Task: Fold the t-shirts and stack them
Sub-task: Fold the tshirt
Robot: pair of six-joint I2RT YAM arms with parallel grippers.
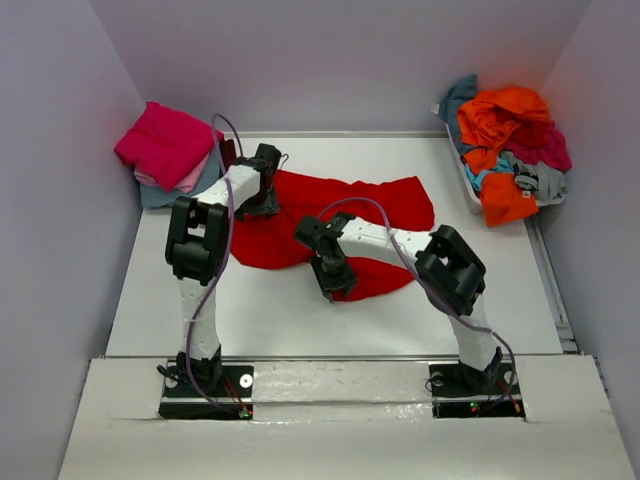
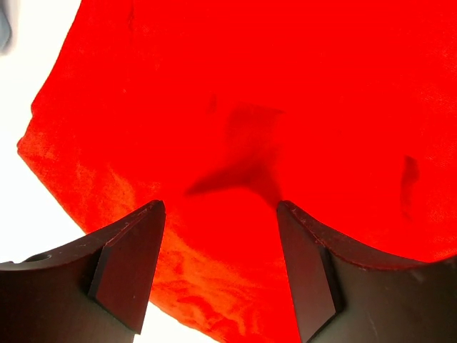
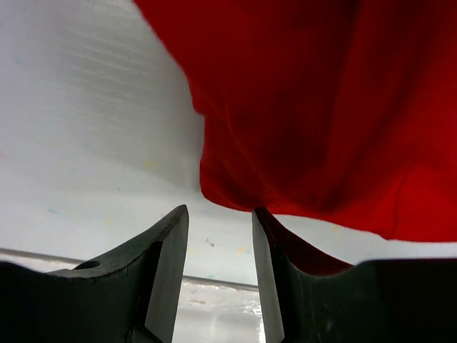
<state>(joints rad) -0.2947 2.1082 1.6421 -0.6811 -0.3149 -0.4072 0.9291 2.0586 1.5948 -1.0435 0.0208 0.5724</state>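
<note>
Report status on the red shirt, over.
Left pincer open, hovering over red t-shirt. Right pincer open, empty, at its near edge. Shirt crumpled, unfolded. No obstruction seen.

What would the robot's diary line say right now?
left gripper: open over bright red cloth t-shirt | right gripper: open at shirt's near edge | nothing held

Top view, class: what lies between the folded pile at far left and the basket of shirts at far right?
Top view shows a red t-shirt spread on the table there, the left gripper above it.
</note>
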